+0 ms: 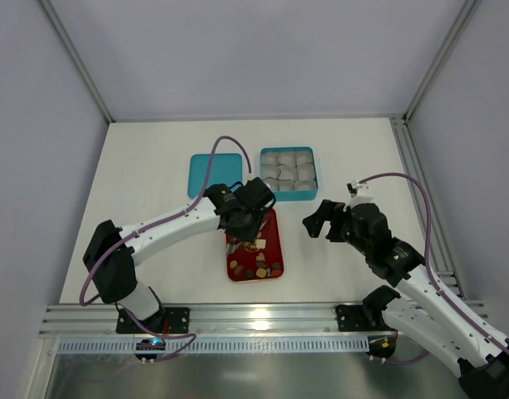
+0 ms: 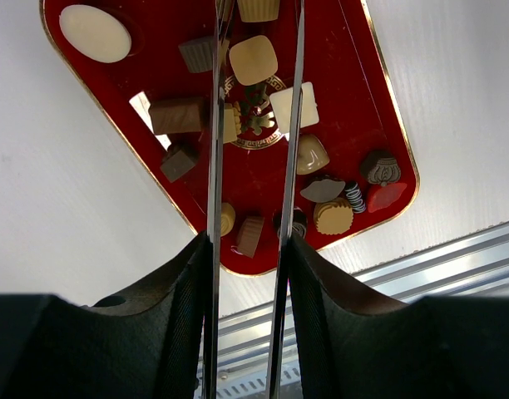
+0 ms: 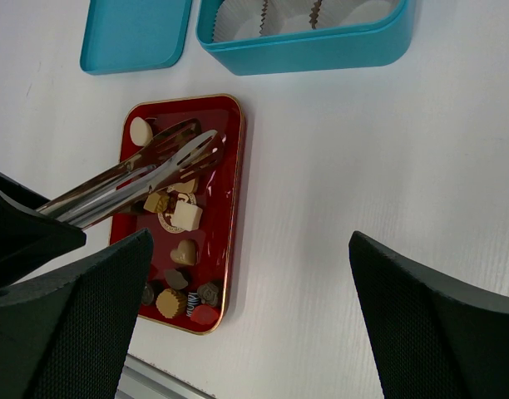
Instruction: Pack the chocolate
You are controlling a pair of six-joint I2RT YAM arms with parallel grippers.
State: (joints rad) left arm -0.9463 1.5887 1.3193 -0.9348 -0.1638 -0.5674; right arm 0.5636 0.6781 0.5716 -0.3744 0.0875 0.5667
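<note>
- Left wrist view: the left gripper is clamped on a pair of steel tongs. Its black ribbed fingers press on the two handles.
- The tongs' blades stand apart. They reach out over the red tray, slanted across its long axis rather than along it.
- The chocolate all lies loose in that tray. A cream rounded square and a ridged tan piece show in the gap between the blades near their far end. I cannot tell how high the tips hang above them.
- The teal box lies just past the tray's far end, a little to the right, with its lid beside it. A lifted piece would travel forward and slightly right.
- The right gripper has its fingers spread wide and holds nothing. It hangs over the bare table to the right of the tray, so the left arm is plainly the nearer.
- The tray is glossy, with a thin gold rim and a gold emblem in the middle.
- The tongs are mirror-bright and thin-edged, and probably slippery on smooth pieces.
- The pieces vary: a flat white oval, brown blocks, a tan heart, a fluted cup and a red lip shape.
- The box holds crinkled white paper cups, which look soft and easily crushed.
</note>
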